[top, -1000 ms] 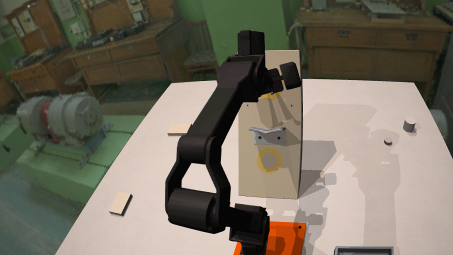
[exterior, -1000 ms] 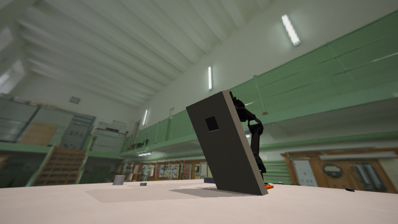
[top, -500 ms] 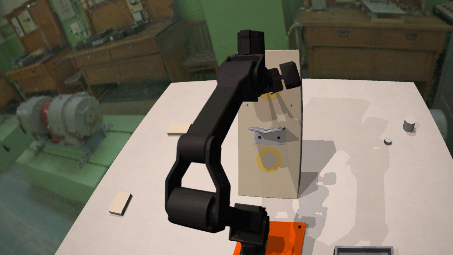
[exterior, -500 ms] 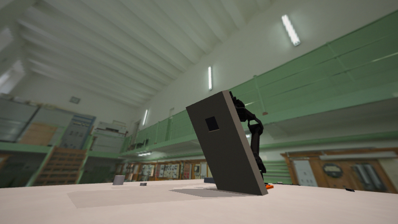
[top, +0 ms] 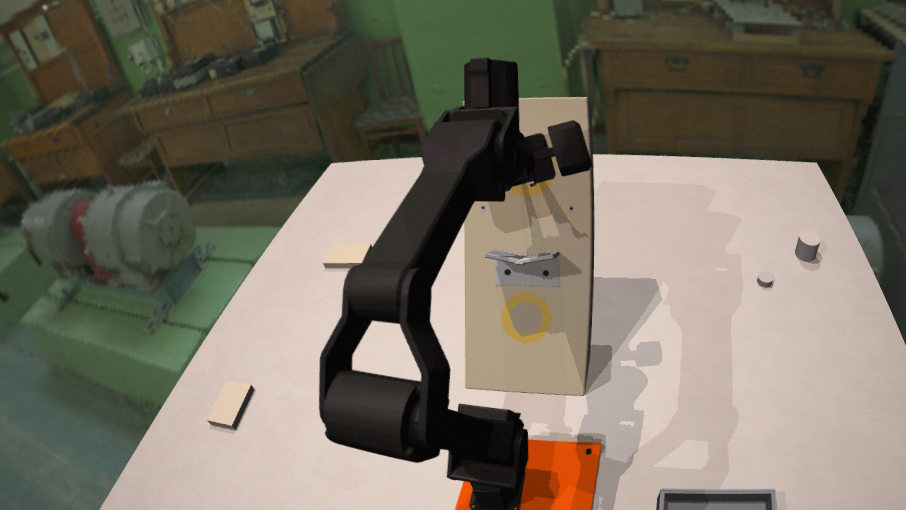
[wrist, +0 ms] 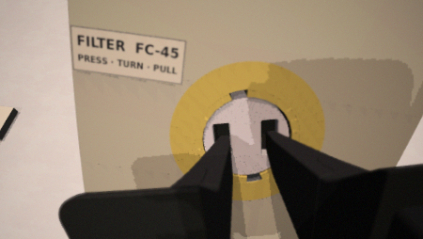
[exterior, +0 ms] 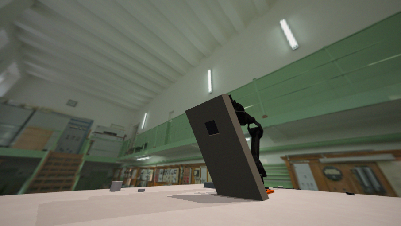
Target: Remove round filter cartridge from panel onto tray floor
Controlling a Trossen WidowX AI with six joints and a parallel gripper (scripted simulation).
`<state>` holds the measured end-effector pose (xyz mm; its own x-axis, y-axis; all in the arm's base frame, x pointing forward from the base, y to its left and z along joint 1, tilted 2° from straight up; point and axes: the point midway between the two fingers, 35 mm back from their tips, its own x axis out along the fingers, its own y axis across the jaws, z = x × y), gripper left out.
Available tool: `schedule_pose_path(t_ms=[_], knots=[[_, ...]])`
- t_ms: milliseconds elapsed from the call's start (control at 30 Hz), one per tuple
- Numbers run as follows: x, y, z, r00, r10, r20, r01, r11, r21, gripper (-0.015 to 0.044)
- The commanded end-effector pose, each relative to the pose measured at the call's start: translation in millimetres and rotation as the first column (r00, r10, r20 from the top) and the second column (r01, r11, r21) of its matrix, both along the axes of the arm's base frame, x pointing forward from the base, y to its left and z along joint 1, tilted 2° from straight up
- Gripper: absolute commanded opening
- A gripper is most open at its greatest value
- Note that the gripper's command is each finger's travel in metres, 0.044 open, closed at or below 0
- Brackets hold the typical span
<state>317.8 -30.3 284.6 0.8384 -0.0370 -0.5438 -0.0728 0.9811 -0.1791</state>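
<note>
White table (top: 792, 380) (exterior: 112, 213) (wrist: 33, 179), workshop room around it: green walls, wooden desks, sloping pale ceiling, strip lights. Readable writing: one cream rectangular label (wrist: 128, 55), "FILTER FC-45" over "PRESS · TURN · PULL".

Counts: one tilted beige slab service panel (top: 481, 361) (exterior: 224, 157) (wrist: 122, 113); two yellow rings on it, upper ring (top: 529, 190) (wrist: 188, 132), lower ring (top: 505, 316); one grey metal bracket (top: 527, 273) between them; two cream flat rectangular blocks, one (top: 342, 254) (wrist: 6, 119) left of the panel, one (top: 231, 403) by the table's left edge; one tall grey cylinder (top: 807, 248) (exterior: 115, 186) and one short grey disc (top: 765, 280) (exterior: 140, 190) toward the far right corner; one grey open tray (top: 716, 492) (exterior: 208, 185) at the near edge, right of the orange base plate (top: 586, 478) (exterior: 270, 191).

Round pale filter cartridge (wrist: 246, 155): in the panel, inside the upper ring; two dark slots on its face, two notches around it. Black hand (top: 531, 183) (wrist: 247, 141): in front of it, fingers partly apart, nothing clamped, tips over the slots; can't tell if they're inserted or touching
</note>
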Motion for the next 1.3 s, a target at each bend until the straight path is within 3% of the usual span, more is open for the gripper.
schedule_pose_path(t_ms=[0, 1267], knots=[[1.5, -0.7, -1.7, 1.0, -0.006, -0.002, 0.006, 1.0, 0.003, 0.0091], [14.5, -1.3, -9.9, 1.0, -0.006, 0.0, 0.006, 1.0, 0.003, 0.0091]])
